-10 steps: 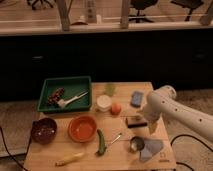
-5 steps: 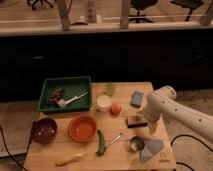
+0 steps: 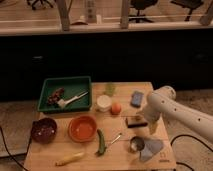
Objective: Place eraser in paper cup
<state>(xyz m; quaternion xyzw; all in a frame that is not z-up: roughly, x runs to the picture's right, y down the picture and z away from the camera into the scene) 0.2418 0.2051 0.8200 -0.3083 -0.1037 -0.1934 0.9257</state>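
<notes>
The eraser, a small block with a dark top and tan base, lies on the right part of the wooden table. The white paper cup stands upright near the table's middle, left and behind the eraser. My gripper is at the end of the white arm that reaches in from the right. It is low over the table, right at the eraser's right end. I cannot tell whether it touches the eraser.
A blue sponge and an orange lie near the cup. A green tray holds utensils at the back left. An orange bowl, dark bowl, green vegetable, banana, metal cup and grey cloth lie in front.
</notes>
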